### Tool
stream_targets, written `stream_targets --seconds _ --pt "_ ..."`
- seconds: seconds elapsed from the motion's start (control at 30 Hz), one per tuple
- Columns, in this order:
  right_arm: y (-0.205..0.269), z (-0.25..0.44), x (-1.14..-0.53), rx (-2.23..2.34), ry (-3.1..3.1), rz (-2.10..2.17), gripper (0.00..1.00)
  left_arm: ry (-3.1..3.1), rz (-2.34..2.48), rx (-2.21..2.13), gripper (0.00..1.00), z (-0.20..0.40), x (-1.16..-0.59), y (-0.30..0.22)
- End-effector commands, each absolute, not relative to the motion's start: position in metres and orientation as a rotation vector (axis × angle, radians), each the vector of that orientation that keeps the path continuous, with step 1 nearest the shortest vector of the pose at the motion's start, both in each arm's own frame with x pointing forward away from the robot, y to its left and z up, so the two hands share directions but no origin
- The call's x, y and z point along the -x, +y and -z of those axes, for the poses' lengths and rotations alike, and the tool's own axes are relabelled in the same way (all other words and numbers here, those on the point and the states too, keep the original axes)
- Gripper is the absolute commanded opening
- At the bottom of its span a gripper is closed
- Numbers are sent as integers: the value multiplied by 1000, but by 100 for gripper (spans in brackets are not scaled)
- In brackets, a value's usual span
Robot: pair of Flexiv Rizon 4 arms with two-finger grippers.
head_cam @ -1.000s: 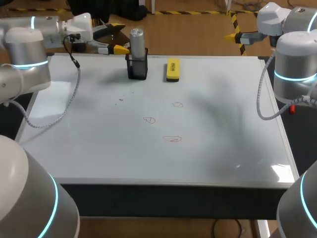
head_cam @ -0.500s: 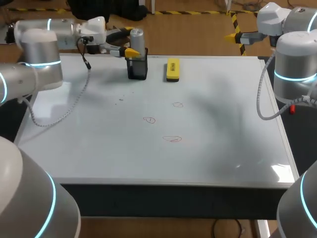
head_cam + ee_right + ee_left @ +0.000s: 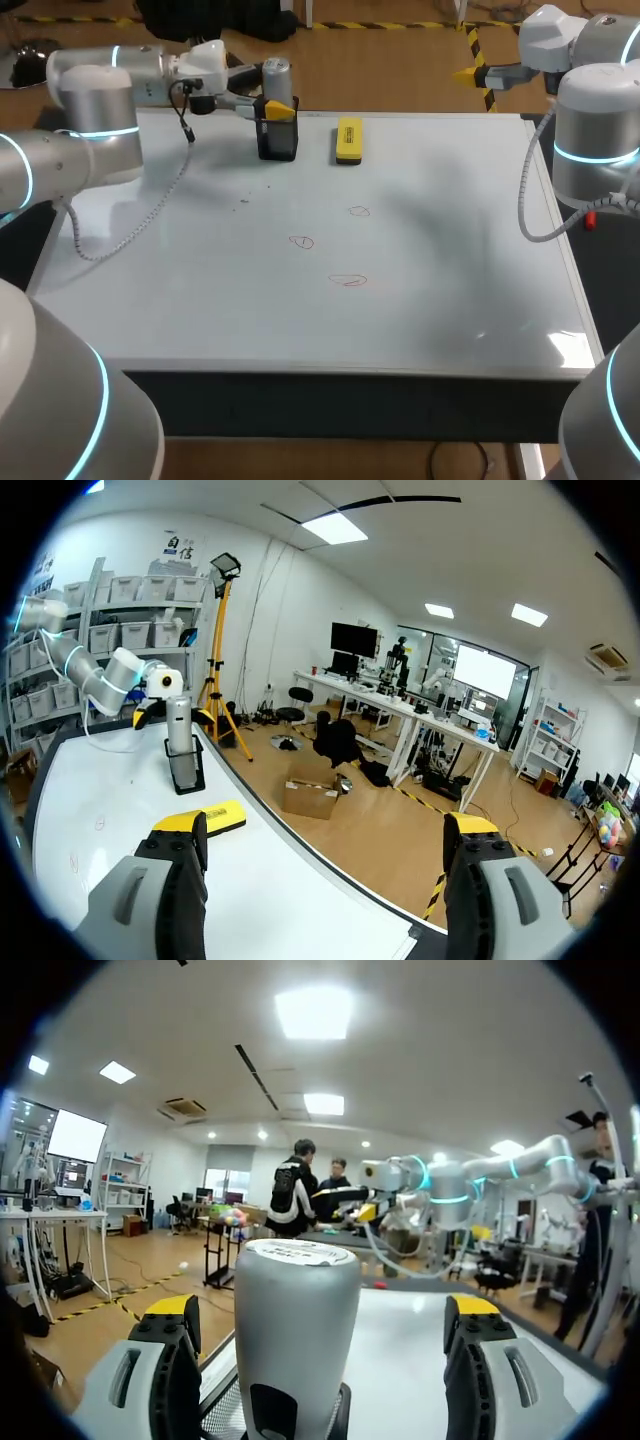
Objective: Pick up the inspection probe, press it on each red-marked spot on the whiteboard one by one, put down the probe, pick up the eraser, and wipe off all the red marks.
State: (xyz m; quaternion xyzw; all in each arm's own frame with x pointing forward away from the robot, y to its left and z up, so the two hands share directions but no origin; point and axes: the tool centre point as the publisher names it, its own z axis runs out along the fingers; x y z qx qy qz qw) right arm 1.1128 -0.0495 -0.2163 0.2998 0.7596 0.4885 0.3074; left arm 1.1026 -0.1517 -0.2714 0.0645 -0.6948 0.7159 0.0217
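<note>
- Worktop: the whiteboard [image 3: 450,300] lies flat and covers almost the whole surface; every item of the task rests on it.
- Left arm: comes in from the far left corner and lies level along the board's far edge.
- Right arm: parked off the far right corner, well apart from all task items. The right pincer [image 3: 325,830] is released, with nothing between its fingers.
- Left pincer [image 3: 325,1310]: released, with one finger on each side of the probe's upper body. The wrist view shows a gap on both sides, so no contact is recorded.
- Inspection probe [image 3: 276,75]: a silver cylinder standing upright in a black holder [image 3: 279,140] at the far edge, left of centre.
- Eraser [image 3: 348,139]: yellow, lying flat just beside the holder on its right, untouched.
- Red marks: three small loops near the board's middle, at [image 3: 358,211], [image 3: 302,241] and [image 3: 347,281]. All are intact.
- Step in hand, in my judgement: the first, picking up the probe. No pressing or wiping has been done.
- Next move calls for: clenching squarely on the cylinder, then lifting straight up so that it clears the holder without tipping it toward the eraser.
</note>
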Motion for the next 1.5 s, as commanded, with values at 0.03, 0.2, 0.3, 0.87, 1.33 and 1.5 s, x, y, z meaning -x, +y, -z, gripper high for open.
stream_targets --seconds 0.03,0.2,0.3,0.87,1.33,1.5 --pt "-50 216 -1113 -793 2011 -1291 100 -2148 -2220 -203 88 276 -1105 -153" --pt "-50 216 -1113 -793 2011 -1291 100 -2163 -2202 -219 64 282 -1110 -153" --pt "-50 216 -1113 -793 2011 -1291 100 -2168 -2193 -228 55 285 -1112 -152" --pt "-50 216 -1113 -793 2011 -1291 100 -2186 -2204 -220 0 276 -1117 -151" --pt "-50 216 -1113 -793 2011 -1291 100 -2212 -2288 -148 0 228 -1112 -145" --pt "-50 216 -1113 -793 2011 -1291 100 -2232 -2305 -112 0 211 -1110 -144"
